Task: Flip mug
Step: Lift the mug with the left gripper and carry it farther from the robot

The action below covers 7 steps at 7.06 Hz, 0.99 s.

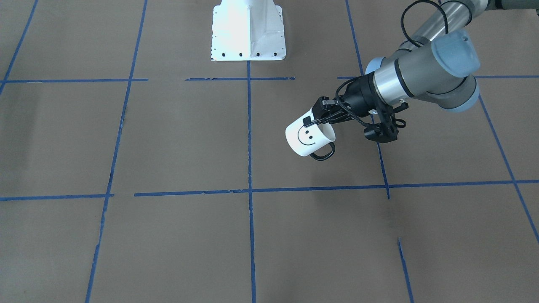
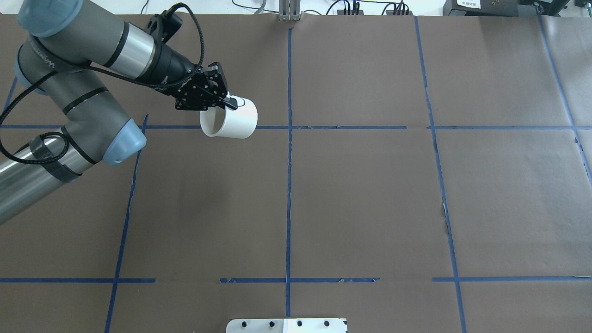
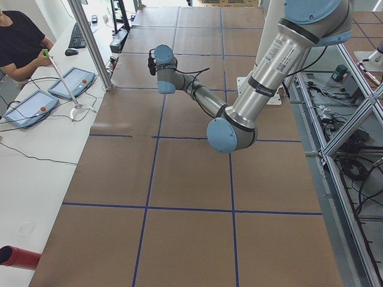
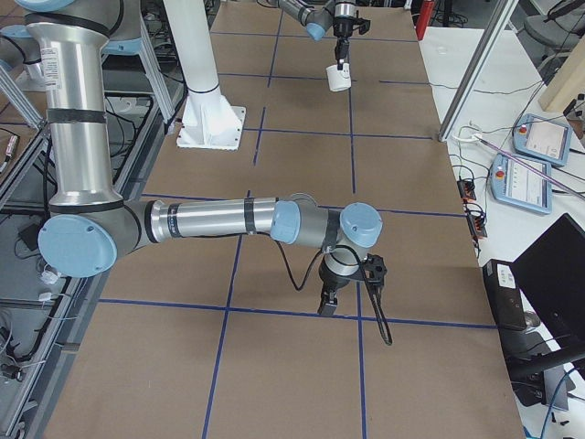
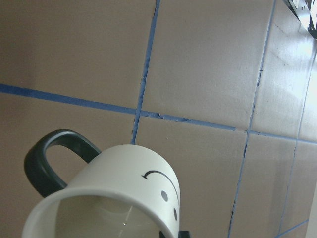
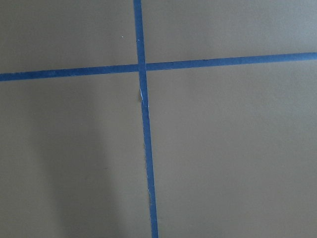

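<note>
The white mug (image 1: 307,141) with a black smiley face and a black loop handle (image 1: 323,155) hangs tilted in the air above the brown table. My left gripper (image 1: 313,120) is shut on the mug's rim. In the overhead view the mug (image 2: 231,121) lies nearly on its side, with its mouth turned toward the left gripper (image 2: 226,102). The left wrist view shows the mug (image 5: 124,198) with its pale interior and its handle on the left. My right gripper (image 4: 327,306) shows only in the exterior right view, low over the table; I cannot tell whether it is open or shut.
The table is brown paper with a grid of blue tape lines (image 2: 289,185). The white robot base (image 1: 248,31) stands at the robot's edge. Operator tablets (image 3: 72,82) and a person are on a side table.
</note>
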Each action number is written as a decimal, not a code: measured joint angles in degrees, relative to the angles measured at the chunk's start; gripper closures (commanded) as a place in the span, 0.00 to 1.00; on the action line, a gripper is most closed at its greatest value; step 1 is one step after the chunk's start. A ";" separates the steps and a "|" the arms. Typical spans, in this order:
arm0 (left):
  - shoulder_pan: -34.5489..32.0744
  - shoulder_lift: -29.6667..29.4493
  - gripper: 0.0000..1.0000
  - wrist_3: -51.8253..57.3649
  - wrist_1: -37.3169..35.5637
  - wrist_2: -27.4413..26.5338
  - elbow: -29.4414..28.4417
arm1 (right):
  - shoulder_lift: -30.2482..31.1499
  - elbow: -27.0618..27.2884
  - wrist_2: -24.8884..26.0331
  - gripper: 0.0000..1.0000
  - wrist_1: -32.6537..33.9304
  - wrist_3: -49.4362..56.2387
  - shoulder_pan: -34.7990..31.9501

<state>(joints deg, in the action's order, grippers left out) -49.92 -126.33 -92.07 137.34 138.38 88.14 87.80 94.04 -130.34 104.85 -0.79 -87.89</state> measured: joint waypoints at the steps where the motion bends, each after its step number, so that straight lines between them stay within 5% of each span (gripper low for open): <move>1: 1.11 -3.02 1.00 3.33 -7.75 -2.42 0.81 | 0.00 0.00 0.00 0.00 0.00 0.00 0.00; 5: 8.81 -16.33 1.00 19.76 -40.78 -15.96 1.94 | 0.00 0.00 0.00 0.00 0.00 0.00 0.00; 7: 11.22 -22.45 1.00 27.83 -51.78 -19.24 -2.62 | 0.00 0.00 0.00 0.00 0.00 0.00 0.00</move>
<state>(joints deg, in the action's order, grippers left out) -38.70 -148.77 -64.24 85.56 119.14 85.52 87.80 94.04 -130.34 104.85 -0.79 -87.89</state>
